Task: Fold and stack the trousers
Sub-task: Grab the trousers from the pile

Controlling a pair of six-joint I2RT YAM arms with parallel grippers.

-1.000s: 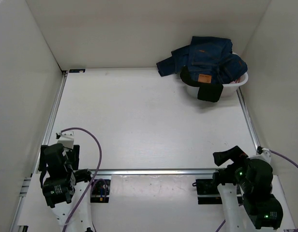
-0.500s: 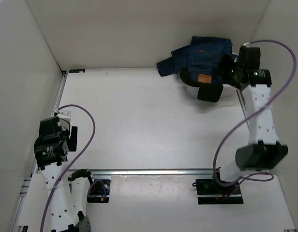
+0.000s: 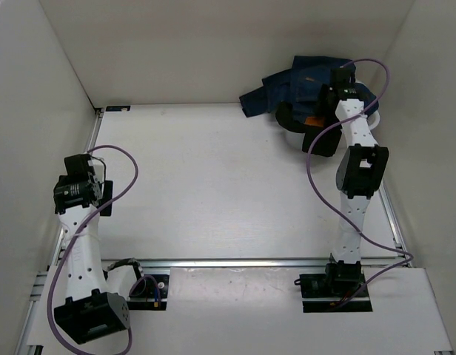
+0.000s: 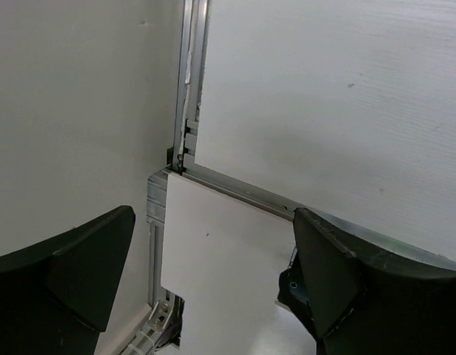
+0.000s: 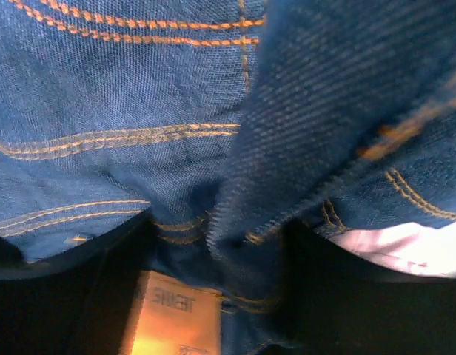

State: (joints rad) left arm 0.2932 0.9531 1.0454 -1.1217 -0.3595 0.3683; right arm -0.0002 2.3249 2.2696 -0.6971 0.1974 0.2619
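The trousers (image 3: 302,83) are dark blue denim jeans with orange stitching, heaped in and over a white basin (image 3: 374,115) at the table's far right corner. Their tan waistband patch (image 3: 313,120) faces up. My right gripper (image 3: 337,90) reaches down into the heap. In the right wrist view a raised fold of the trousers (image 5: 243,185) sits between my closing right gripper (image 5: 220,244) fingers, just above the tan patch (image 5: 172,318). My left gripper (image 3: 81,186) hovers at the table's left edge, far from the jeans. In the left wrist view the left gripper (image 4: 213,216) is open and holds nothing.
White walls close the table on the left, back and right. An aluminium rail (image 3: 235,261) runs along the near edge and another rail (image 4: 189,111) along the left side. A dark cloth flap (image 3: 322,142) hangs over the basin's front. Pale pink fabric (image 5: 406,248) shows under the denim.
The right arm has swung from its base out to the basin and its jaws are closing on a denim fold. The left arm has moved toward the back wall.
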